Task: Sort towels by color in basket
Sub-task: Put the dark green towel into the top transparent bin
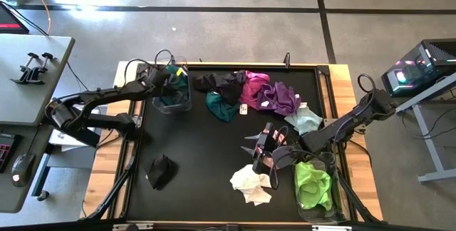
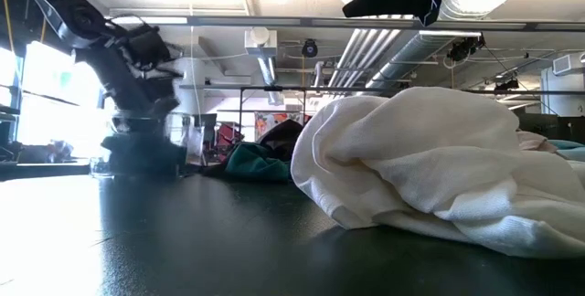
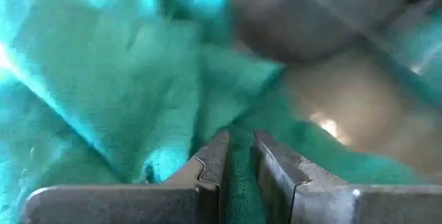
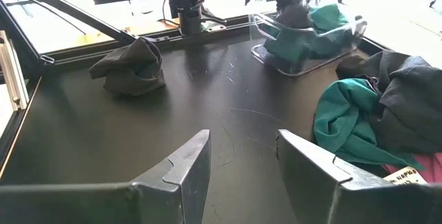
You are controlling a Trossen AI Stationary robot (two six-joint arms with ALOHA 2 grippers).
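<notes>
Nearest the front edge of the black mat (image 1: 199, 160) lies a crumpled white towel (image 1: 251, 184), filling most of the low view. Just beside it on the right stands a clear bin (image 1: 317, 209) with a lime green towel (image 1: 312, 182) inside. A lone black towel (image 1: 159, 170) sits front-left, well apart from the rest. The right gripper (image 1: 257, 150) hangs above the mat just behind the white towel, fingers (image 4: 181, 167) spread apart and holding nothing; bare mat shows between them in the right wrist view. Farther back, a mint towel (image 1: 304, 119) lies near the right arm, then a row along the rear: purple towel (image 1: 283, 98), magenta towel (image 1: 254, 87), a dark heap (image 1: 217, 83) of black or navy cloth (cannot tell which), and a teal towel (image 1: 221, 107) just in front of that heap. At rear left stands a second clear bin (image 1: 173, 103) holding teal cloth. The left gripper (image 1: 173, 80) is down in this bin, fingers (image 3: 209, 163) pinched nearly together on a fold of teal cloth (image 3: 124, 79), which shows between them in the left wrist view. A grey side table (image 1: 43, 60) stands off the mat at left.
</notes>
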